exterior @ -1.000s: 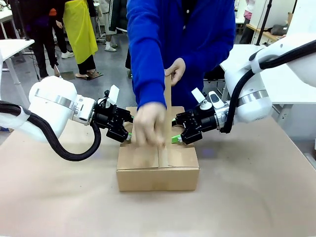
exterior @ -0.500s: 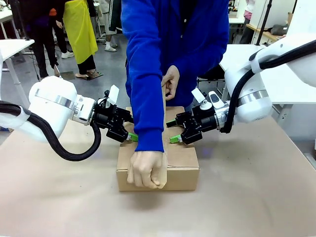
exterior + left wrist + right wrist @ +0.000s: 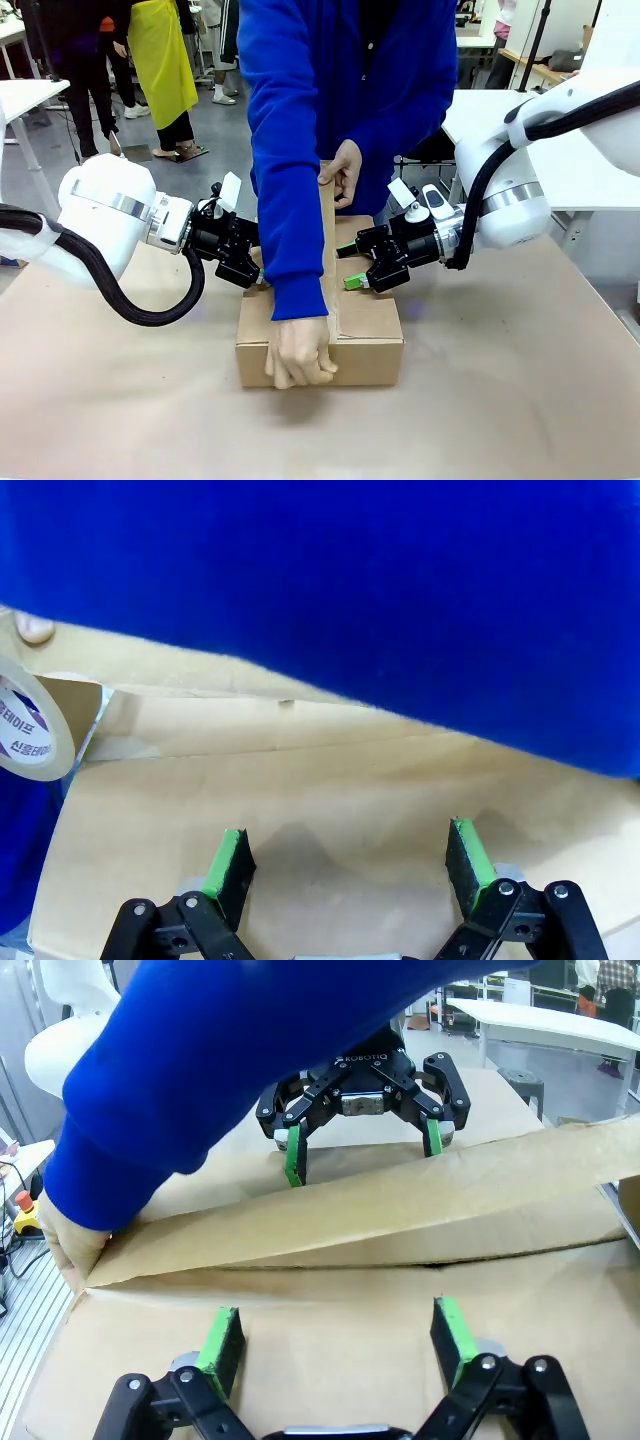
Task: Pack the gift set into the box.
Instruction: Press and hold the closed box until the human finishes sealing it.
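The box (image 3: 367, 345) stands in the middle of the table with its flaps folded down; the gift set is hidden. My left gripper (image 3: 258, 274) (image 3: 348, 855) is open, its green pads resting on the left top flap (image 3: 300, 800). Opposite it, my right gripper (image 3: 350, 268) (image 3: 335, 1332) is open on the right top flap, facing the left gripper (image 3: 362, 1145). A person in a blue sleeve (image 3: 290, 150) stretches a brown tape strip (image 3: 328, 255) (image 3: 400, 1200) along the centre seam. One hand (image 3: 300, 362) presses its end on the box's front face. The other hand (image 3: 345, 172) holds the tape roll (image 3: 30, 730) behind the box.
The table (image 3: 500, 400) is covered in brown paper around the box. White tables (image 3: 20, 100) stand behind, and another person in a yellow apron (image 3: 160, 50) stands at the far left.
The person's near hand slid from the box top down over the front edge, drawing the tape along the seam. The hand with the roll dropped lower. Both grippers stayed put.
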